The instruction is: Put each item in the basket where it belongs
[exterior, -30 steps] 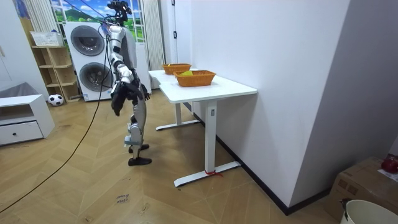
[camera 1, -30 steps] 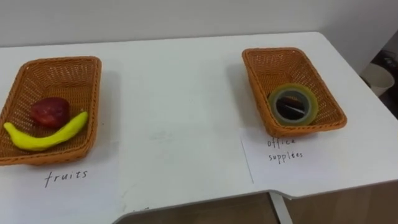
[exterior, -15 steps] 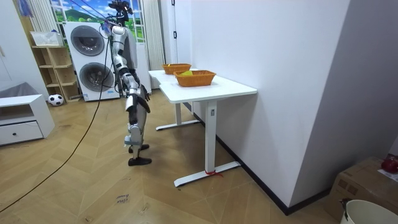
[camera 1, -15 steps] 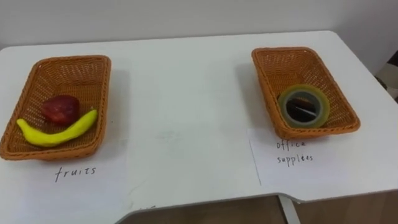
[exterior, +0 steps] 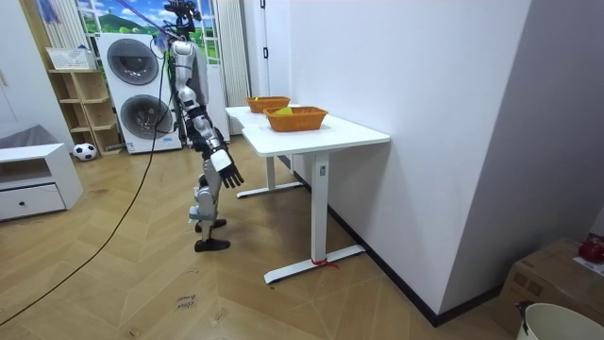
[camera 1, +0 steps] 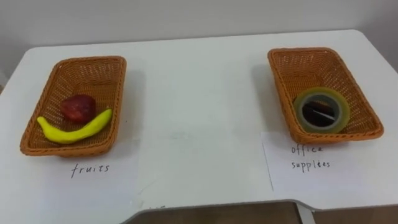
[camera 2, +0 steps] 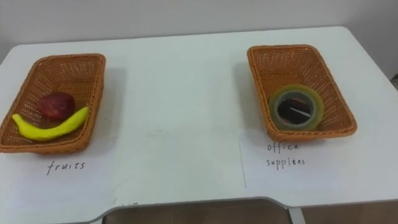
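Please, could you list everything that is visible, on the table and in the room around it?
table: one, white, before the robot
left basket: one, orange wicker, table's left side
right basket: one, orange wicker, table's right side
banana: one, yellow, in the left basket
apple: one, red, in the left basket beside the banana
tape roll: one, yellowish, in the right basket
paper labels: two, white, one before each basket
washing machines: two, white, stacked behind the robot
ball: one, black and white, on the floor
right hand: dark, hanging by the robot's hip, fingers straight
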Controlling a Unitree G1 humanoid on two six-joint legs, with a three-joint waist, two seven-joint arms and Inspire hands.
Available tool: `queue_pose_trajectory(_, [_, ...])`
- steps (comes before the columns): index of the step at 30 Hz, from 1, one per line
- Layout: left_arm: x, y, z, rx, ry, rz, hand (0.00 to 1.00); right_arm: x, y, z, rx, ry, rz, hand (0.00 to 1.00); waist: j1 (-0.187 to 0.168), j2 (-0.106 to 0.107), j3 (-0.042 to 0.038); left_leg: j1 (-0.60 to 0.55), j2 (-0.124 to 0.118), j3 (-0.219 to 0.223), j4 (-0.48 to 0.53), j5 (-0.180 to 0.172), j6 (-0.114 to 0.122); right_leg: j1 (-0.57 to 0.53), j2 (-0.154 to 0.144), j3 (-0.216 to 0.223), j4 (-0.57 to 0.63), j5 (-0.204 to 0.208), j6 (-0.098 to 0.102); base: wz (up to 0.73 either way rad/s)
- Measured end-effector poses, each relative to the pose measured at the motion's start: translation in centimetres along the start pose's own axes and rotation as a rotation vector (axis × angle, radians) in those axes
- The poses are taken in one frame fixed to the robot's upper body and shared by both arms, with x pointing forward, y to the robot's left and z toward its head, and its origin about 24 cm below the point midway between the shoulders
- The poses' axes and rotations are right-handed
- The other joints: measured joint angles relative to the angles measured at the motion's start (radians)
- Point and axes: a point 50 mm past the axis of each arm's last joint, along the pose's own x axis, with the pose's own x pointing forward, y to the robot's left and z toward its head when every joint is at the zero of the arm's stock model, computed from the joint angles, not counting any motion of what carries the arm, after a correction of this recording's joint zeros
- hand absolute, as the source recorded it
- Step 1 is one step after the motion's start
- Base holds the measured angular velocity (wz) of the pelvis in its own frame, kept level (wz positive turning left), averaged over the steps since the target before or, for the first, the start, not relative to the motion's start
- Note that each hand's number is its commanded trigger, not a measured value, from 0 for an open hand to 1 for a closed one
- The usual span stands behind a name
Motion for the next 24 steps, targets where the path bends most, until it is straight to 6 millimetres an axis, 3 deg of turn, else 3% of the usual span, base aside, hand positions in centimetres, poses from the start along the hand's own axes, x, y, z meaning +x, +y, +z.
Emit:
queue_pose_trajectory(5, [0.0, -0.2, 0.0, 0.016, -0.001, -0.01, 0.0, -0.2, 1.2, 0.2, -0.042, -0.013, 0.11, 0.0, 0.002, -0.002, 0.0004, 0.003, -0.001, -0.009, 0.001, 0.0, 0.0, 0.008, 0.001, -0.001, -0.002, 0.0, 0.0, 0.02])
queue_pose_trajectory(9, [-0.1, -0.2, -0.4, 0.015, 0.009, -0.009, 0.0, -0.4, 1.7, -1.1, -0.068, 0.042, 0.206, 0.0, 0.003, -0.002, 0.0007, 0.001, -0.002, -0.021, 0.0, 0.0, 0.0, 0.018, 0.0, -0.011, -0.006, -0.001, 0.001, 0.09])
queue_pose_trajectory(16, [-0.1, -0.3, -0.5, -0.011, 0.011, -0.024, 0.0, -0.8, 2.0, -3.2, -0.009, 0.171, 0.317, 0.0, 0.003, -0.005, 0.0027, 0.0, -0.002, -0.031, -0.001, -0.001, -0.001, 0.025, 0.0, -0.023, -0.017, -0.001, 0.001, 0.04])
queue_pose_trajectory(24, [-0.2, -0.4, -0.6, -0.014, 0.014, -0.026, 0.0, -1.0, 2.4, -3.5, 0.033, 0.224, 0.388, 0.0, 0.002, -0.005, 0.0026, 0.0, -0.003, -0.031, -0.001, -0.001, -0.001, 0.025, 0.0, -0.023, -0.018, -0.001, 0.001, 0.0])
